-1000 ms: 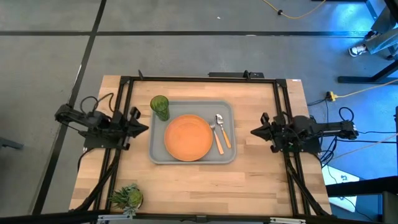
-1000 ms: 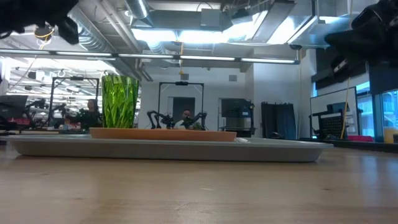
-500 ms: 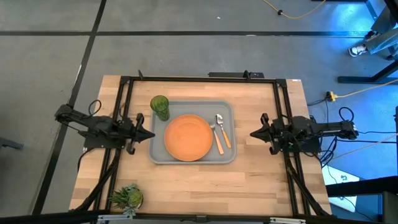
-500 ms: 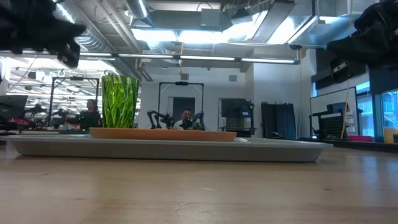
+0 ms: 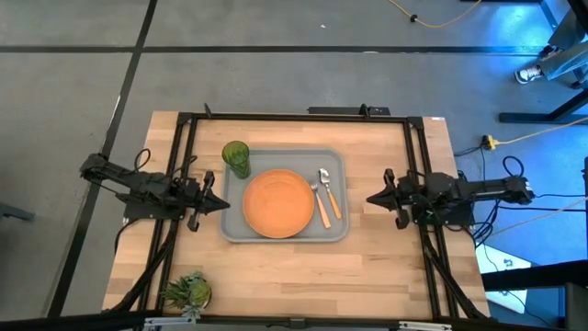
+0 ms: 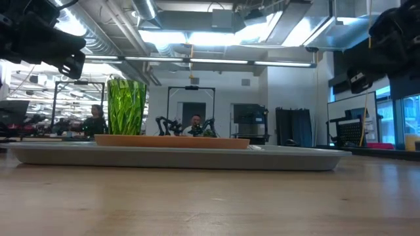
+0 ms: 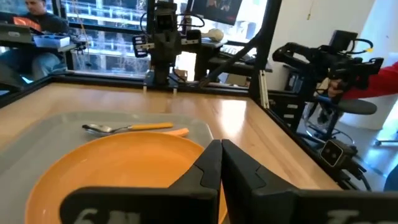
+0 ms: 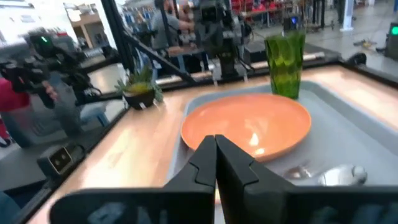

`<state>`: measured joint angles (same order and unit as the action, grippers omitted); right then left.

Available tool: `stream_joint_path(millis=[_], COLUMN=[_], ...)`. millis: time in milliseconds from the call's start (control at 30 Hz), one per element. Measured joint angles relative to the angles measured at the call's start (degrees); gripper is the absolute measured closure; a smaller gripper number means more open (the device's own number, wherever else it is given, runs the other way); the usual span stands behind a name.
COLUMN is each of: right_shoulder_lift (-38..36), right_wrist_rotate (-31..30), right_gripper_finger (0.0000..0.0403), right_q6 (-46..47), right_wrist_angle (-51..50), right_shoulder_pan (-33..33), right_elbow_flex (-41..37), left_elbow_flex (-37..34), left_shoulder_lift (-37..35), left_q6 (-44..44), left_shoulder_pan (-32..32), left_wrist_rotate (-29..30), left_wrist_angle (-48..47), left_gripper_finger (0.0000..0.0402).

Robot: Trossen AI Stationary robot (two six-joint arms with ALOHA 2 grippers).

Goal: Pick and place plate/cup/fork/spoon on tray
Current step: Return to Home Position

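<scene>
The grey tray [image 5: 231, 226] lies mid-table. The orange plate [image 5: 277, 203] rests flat on it. The green cup [image 5: 236, 158] stands upright at the tray's far left corner. The fork [image 5: 320, 204] and the spoon [image 5: 331, 195] lie side by side on the tray, right of the plate. My left gripper [image 5: 223, 204] hovers level just left of the tray, shut and holding nothing; its wrist view looks over the plate [image 7: 118, 168] to the spoon [image 7: 124, 127]. My right gripper [image 5: 369, 199] hovers level right of the tray, shut and holding nothing, facing the plate [image 8: 249, 124] and the cup [image 8: 285, 57].
A small green plant [image 5: 188, 292] sits at the table's near left corner. A black frame [image 5: 294, 116] runs along the far edge and down both sides of the table. Bare wood lies near the front edge. People sit in the room beyond [image 6: 95, 121].
My left gripper has sunk and tipped down to level, and its tip has edged toward the tray's left rim. Its fingers have stayed shut. Everything on the tray has kept its place.
</scene>
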<state>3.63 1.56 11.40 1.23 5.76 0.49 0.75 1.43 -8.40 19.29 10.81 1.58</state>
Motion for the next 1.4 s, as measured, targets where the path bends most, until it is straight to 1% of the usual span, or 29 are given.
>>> stream_joint_path(millis=[200, 300, 367, 533, 667, 733, 800, 867, 933, 1133, 1400], right_shoulder_lift=[5.15, 6.23, 6.24, 5.57, 4.78, 4.68, 4.70, 4.73, 4.70, 4.73, 4.73], right_wrist_rotate=[-0.34, -0.36, -0.36, 0.04, 0.10, 0.84, 1.60, 1.56, 1.59, 1.58, 1.56], right_gripper_finger=[0.0399, 0.0399, 0.0399, 0.0399, 0.0399, 0.0399, 0.0399, 0.0399, 0.0399, 0.0398, 0.0387], right_q6=[0.33, -0.02, -0.26, -6.64, -7.77, -7.75, -6.94, -4.39, -2.67, -2.52, -2.79], right_wrist_angle=[-0.09, -0.04, 0.15, 4.76, 6.03, 5.42, 2.71, 0.85, 0.74, 0.37, 0.37], right_shoulder_pan=[-0.02, -0.02, -0.02, -0.01, -0.02, -0.02, -0.01, -0.01, -0.02, 0.00, -0.02], right_elbow_flex=[0.00, 0.00, 0.00, 0.00, 0.00, 0.00, 0.00, 0.00, 0.00, 0.00, 0.00], left_elbow_flex=[0.00, 0.00, 0.00, 0.00, 0.00, 0.00, 0.00, 0.00, 0.00, 0.00, 0.00], left_shoulder_lift=[0.00, 0.00, 0.00, 0.00, 0.00, 0.00, 0.00, 0.00, 0.00, 0.00, 0.00], left_q6=[0.00, 0.00, 0.00, -0.20, -0.22, -0.22, -0.22, -0.22, -0.20, -0.12, -0.02], left_shoulder_pan=[0.00, 0.00, 0.00, 0.00, 0.00, 0.00, 0.00, 0.00, 0.00, 0.00, 0.00], left_wrist_rotate=[0.03, 0.14, 0.15, 0.17, 0.17, 0.20, 0.20, 0.20, 0.20, 0.20, 0.20], left_wrist_angle=[0.00, 0.00, 0.00, 0.00, 0.02, 0.02, 0.02, 0.02, 0.02, 0.02, 0.04], left_gripper_finger=[0.0401, 0.0401, 0.0401, 0.0401, 0.0401, 0.0401, 0.0401, 0.0401, 0.0401, 0.0401, 0.0401])
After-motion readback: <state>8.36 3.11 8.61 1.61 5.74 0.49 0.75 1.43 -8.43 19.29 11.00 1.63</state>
